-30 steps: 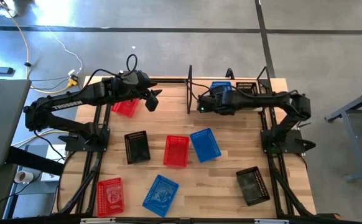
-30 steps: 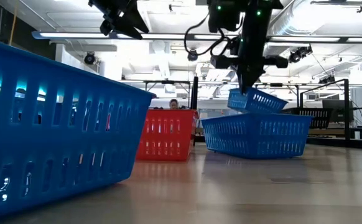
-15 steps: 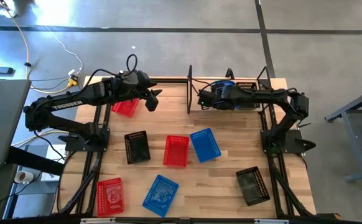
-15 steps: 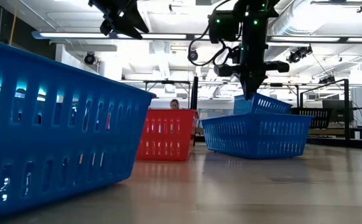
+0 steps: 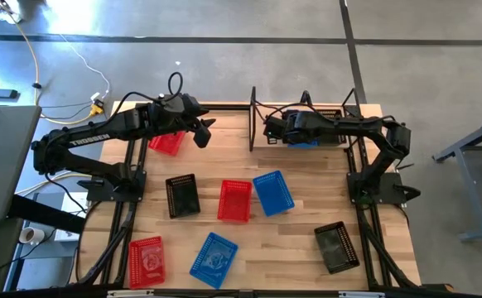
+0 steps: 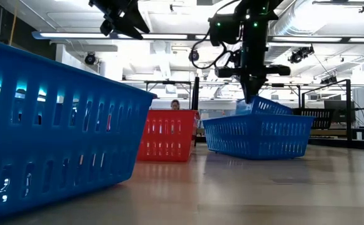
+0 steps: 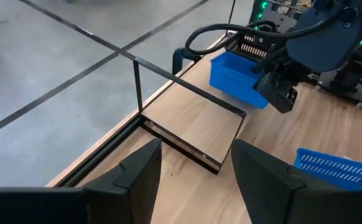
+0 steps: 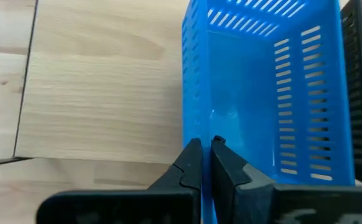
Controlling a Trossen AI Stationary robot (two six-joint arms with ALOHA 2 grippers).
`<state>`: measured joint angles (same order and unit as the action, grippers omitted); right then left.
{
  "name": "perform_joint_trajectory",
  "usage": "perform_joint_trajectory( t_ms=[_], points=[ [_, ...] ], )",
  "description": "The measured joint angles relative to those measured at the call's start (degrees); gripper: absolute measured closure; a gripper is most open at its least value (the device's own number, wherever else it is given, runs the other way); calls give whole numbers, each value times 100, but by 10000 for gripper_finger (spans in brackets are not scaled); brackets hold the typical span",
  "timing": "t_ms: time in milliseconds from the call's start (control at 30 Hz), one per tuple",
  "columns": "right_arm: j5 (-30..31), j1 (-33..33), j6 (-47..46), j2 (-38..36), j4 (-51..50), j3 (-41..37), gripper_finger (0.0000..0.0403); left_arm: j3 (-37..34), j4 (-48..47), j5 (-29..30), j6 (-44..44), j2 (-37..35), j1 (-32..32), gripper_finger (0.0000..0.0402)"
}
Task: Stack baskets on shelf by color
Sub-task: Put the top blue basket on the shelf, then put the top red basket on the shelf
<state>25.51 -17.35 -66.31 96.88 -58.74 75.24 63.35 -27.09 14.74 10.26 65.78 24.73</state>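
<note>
While the left gripper (image 5: 201, 132) hangs above the table's (image 5: 299, 240) far left part with fingers (image 7: 137, 171) spread and nothing between them, the right gripper (image 8: 204, 149) is down inside the shelf (image 5: 253, 120) at the far edge, fingers pinched on the long wall of a blue basket (image 8: 262, 93).

That blue basket (image 5: 306, 141) sits in the shelf's middle span, and a black basket (image 5: 328, 116) lies just beside it toward the right end frame. In the left wrist view the blue basket (image 7: 237, 78) sits tilted, the gripped side up. The left span of the shelf shows only bare wood.

Loose on the table:
- red basket (image 5: 166, 142) far left, partly under the left arm
- black basket (image 5: 182, 195), red basket (image 5: 234, 200) and blue basket (image 5: 273, 192) in a row mid-table
- red basket (image 5: 146, 260) and blue basket (image 5: 214, 257) at the near edge
- black basket (image 5: 336, 247) near right

Low view: the near blue basket (image 6: 50, 125) fills the left side. A person shows in the room behind the red basket (image 6: 166, 134).
</note>
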Motion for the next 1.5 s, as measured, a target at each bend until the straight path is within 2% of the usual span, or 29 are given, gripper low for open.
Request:
perform_joint_trajectory(
  t_ms=[367, 733, 1067, 1500],
  points=[
    [-67, -224, 48, 0, -48, 0, 401, 0, 0, -1, 0, 0, 0, 216],
    [-169, -294, 231, 0, 33, 0, 344, 0, 0, 0, -92, 0, 0, 216],
    [32, -294, 392, -4, 35, 0, 341, 0, 0, 0, -100, 0, -1, 216],
    [-204, -289, 631, -24, 131, 1, 329, 0, -3, 0, -99, 0, -2, 216]
  ],
)
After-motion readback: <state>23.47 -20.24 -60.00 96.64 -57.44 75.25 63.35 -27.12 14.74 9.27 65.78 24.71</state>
